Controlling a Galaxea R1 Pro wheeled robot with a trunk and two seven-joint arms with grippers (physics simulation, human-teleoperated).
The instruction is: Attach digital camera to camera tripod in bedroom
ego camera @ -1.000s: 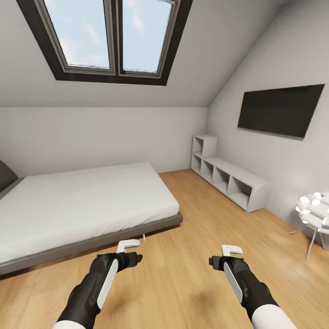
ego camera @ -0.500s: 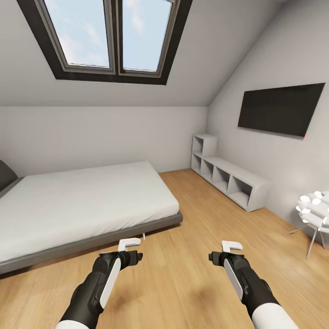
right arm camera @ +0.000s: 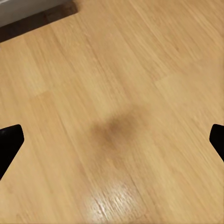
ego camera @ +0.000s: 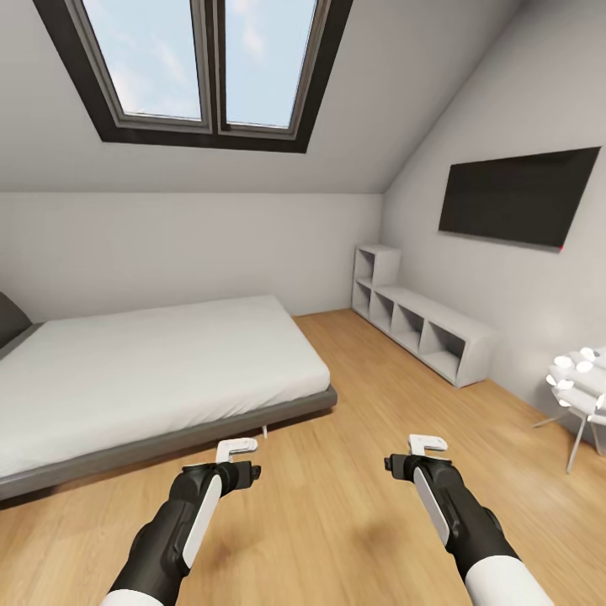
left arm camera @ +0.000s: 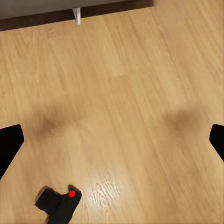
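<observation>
We see both pincers held out over the wood plank floor (ego camera: pixel 353 421) of the bedroom, each spread wide and holding nothing: the left gripper (ego camera: pixel 236 447) near the low grey-framed bed (ego camera: pixel 168 370), the right gripper (ego camera: pixel 427 444) beside it. The digital camera (left arm camera: pixel 59 205) (red spot up) lies on the floor below the left gripper's 2 fingers (left arm camera: pixel 8 144), apart from them.

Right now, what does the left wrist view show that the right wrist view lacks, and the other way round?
The left wrist view has the digital camera, black with a red spot, lying on the floor, and a white bed leg. The right wrist view adds nothing of its own. Both share the wood plank floor, the dark bed edge, and black fingertips spread wide at the sides.
</observation>
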